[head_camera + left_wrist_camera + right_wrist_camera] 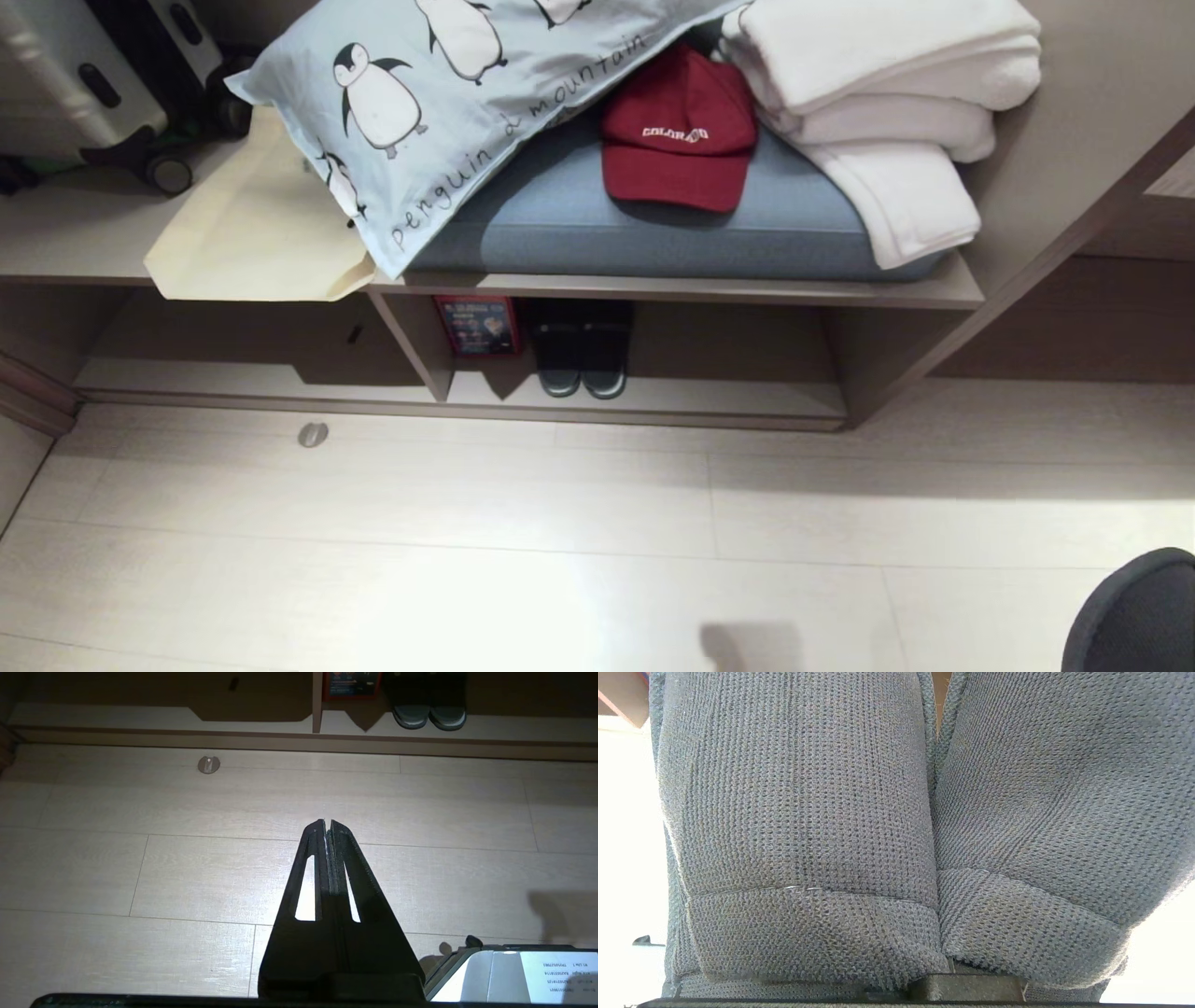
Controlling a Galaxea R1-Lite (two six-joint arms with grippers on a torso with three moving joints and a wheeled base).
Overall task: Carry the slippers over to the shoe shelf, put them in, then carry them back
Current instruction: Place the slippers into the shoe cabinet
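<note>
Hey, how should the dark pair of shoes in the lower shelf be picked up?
Probably pinch the near ends of the dark pair, which face outward side by side, coming in level from the front with the free left gripper; the shelf board above blocks a top approach.

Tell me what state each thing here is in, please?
Left gripper: shut, empty, above the floor.
Right gripper: shut on the slippers.
Slippers: held, side by side.
Shoe shelf: open-fronted, holding another dark pair right of its divider.
Red cap: lying on the cushion.
Towels: folded, stacked.
</note>
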